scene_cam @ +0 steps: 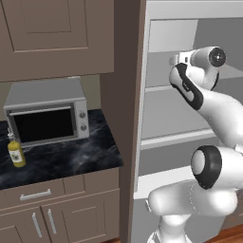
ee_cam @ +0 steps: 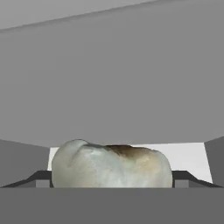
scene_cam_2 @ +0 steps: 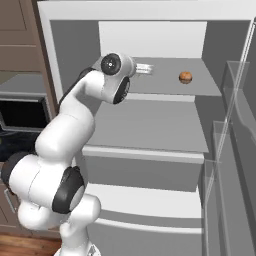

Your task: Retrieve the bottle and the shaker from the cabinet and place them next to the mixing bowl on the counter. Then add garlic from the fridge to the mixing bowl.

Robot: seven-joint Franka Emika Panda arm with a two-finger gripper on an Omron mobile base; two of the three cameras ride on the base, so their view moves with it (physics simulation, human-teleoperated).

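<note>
A pale garlic bulb [ee_cam: 112, 164] with a brown patch is held above a grey fridge shelf, close up in the hand view. It sits between the two dark fingertips [ee_cam: 42, 177] of my gripper [ee_cam: 112, 178], which is closed on it. My arm reaches into the fridge's upper shelf, with the gripper [scene_cam_2: 144, 68] at its end. The yellow bottle [scene_cam: 16, 153] stands upright on the black counter [scene_cam: 71, 156], left of the fridge. Above it the cabinet [scene_cam: 52, 33] has its doors shut. The shaker and the mixing bowl are out of view.
A grey microwave [scene_cam: 47, 111] stands on the counter behind the bottle. A small round brown thing [scene_cam_2: 185, 77] rests on the same fridge shelf, to the right of the gripper. The open fridge door with clear bins [scene_cam_2: 230, 150] hangs at the right.
</note>
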